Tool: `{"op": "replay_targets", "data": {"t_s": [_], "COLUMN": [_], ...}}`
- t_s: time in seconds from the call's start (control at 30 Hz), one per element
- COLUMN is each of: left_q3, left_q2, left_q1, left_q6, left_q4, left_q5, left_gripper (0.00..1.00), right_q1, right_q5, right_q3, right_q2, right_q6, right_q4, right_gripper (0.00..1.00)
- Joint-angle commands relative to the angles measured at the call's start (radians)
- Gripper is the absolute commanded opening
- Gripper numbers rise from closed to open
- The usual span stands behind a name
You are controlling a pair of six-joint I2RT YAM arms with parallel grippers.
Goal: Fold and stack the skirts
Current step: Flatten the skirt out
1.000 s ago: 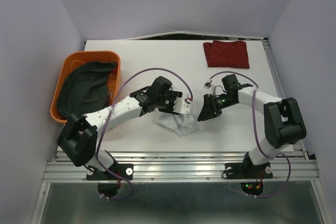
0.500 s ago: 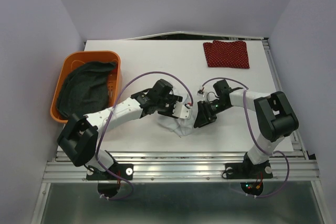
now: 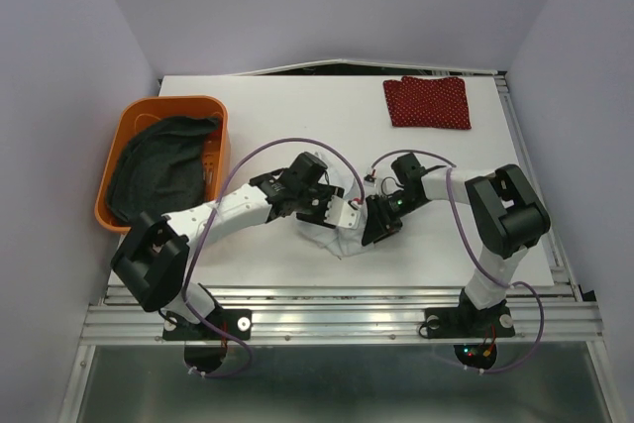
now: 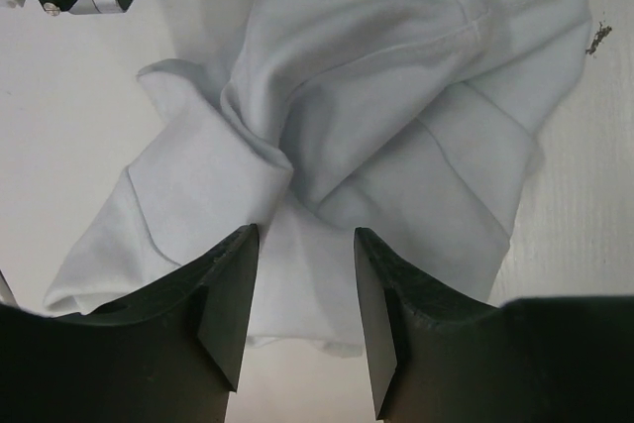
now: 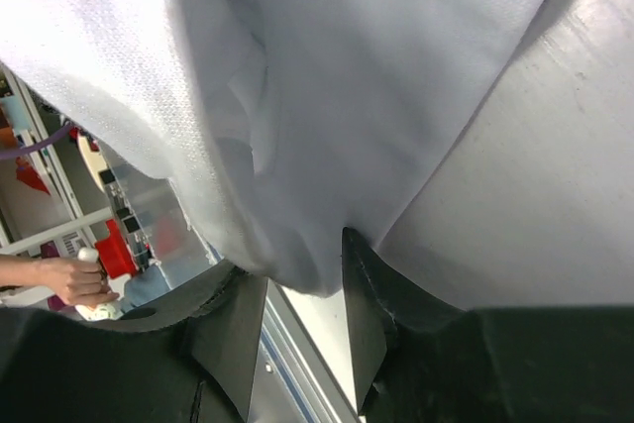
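Observation:
The white skirt [image 3: 330, 238] lies crumpled at the table's near middle, between both grippers. My left gripper [image 3: 347, 215] hangs over it, open; in the left wrist view its jaws [image 4: 305, 237] straddle a bunched fold of the white skirt [image 4: 396, 96]. My right gripper [image 3: 369, 230] is at the cloth's right edge. Its jaws [image 5: 305, 260] stand apart with a hanging edge of the white skirt [image 5: 327, 96] between them, one finger [image 5: 371, 289] touching it. The red dotted skirt [image 3: 427, 102] lies folded at the far right. The dark grey skirt [image 3: 158, 170] fills the basket.
An orange plastic basket [image 3: 198, 104] stands at the table's left edge. A metal rail [image 3: 337, 319] runs along the near edge by the arm bases. White table surface [image 3: 297, 116] lies between the basket and the red skirt.
My right gripper has moved left onto the white skirt's edge, and its jaws have narrowed around it. The left gripper has shifted slightly down over the cloth, its opening almost unchanged.

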Motion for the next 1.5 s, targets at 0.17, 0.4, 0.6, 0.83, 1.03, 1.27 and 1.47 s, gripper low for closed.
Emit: {"op": "replay_targets", "data": {"t_s": [0.17,0.4,0.6,0.83,1.03,1.27,1.47], "left_q3": [0.0,0.008,0.042,0.091,0.137,0.18,0.364], "left_q2": [0.024,0.013,0.056,0.099,0.087,0.056,0.111], "left_q1": [-0.005,-0.006,-0.011,-0.026,-0.02,0.026,0.167], "left_q6": [-0.027,-0.007,-0.001,0.006,-0.048,-0.144,-0.37], "left_q4": [0.144,0.153,0.156,0.156,0.147,0.13,0.072], "left_q5": [-0.039,-0.032,-0.01,-0.004,-0.018,-0.032,-0.001], "left_gripper": [0.51,0.5,0.5,0.41,0.19,0.0,0.0], "right_q1": [0.007,0.007,0.007,0.007,0.007,0.007,0.007], "right_q5": [0.032,0.028,0.028,0.017,0.015,0.031,0.073], "right_q3": [0.014,0.017,0.015,0.011,0.005,0.011,0.011], "right_q2": [0.0,0.004,0.004,0.006,0.007,0.03,0.021], "right_q6": [-0.007,-0.012,-0.01,-0.009,0.0,0.01,0.011], "right_q4": [0.019,0.015,0.013,0.013,0.013,0.013,0.012], "right_gripper": [0.41,0.41,0.41,0.41,0.41,0.4,0.41]}}
